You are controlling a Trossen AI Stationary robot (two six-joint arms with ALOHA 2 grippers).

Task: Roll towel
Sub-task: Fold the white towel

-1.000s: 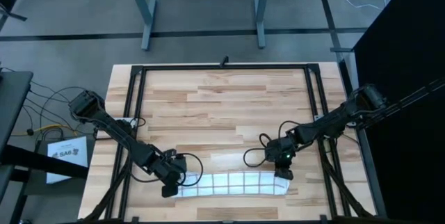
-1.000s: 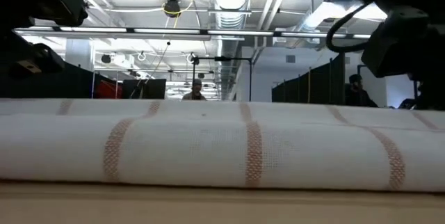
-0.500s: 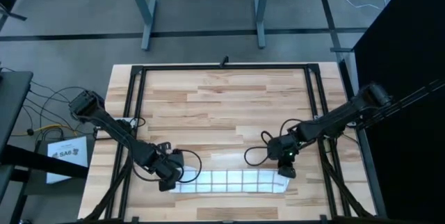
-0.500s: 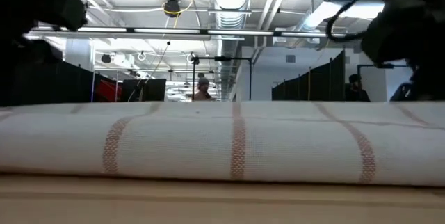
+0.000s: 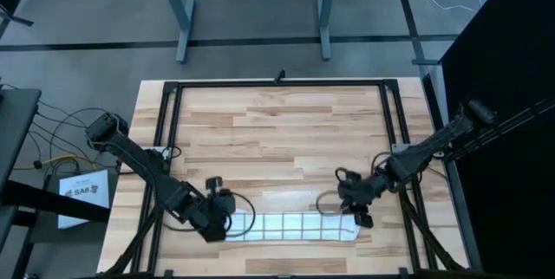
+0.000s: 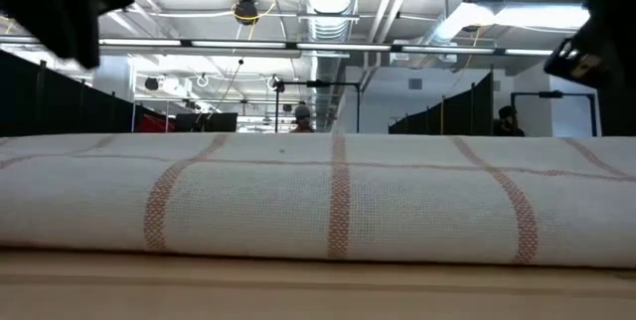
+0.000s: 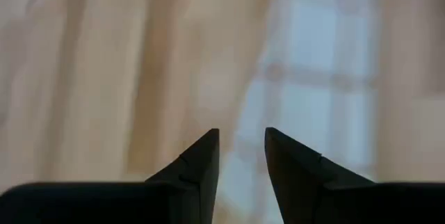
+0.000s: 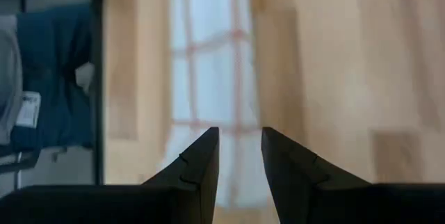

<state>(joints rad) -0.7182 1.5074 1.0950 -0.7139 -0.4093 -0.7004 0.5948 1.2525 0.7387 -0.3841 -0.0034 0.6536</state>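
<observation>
The towel [image 5: 290, 226] is seen rolled into a long strip near the table's [image 5: 286, 132] front edge, lengthwise L to R; the left gripper [image 5: 224, 218] is held at its L end, fingers [image 7: 201, 158] slightly parted, nothing pinched; the right gripper [image 5: 358, 212] is held at its R end, fingers [image 8: 201, 158] likewise a little apart, empty.
</observation>
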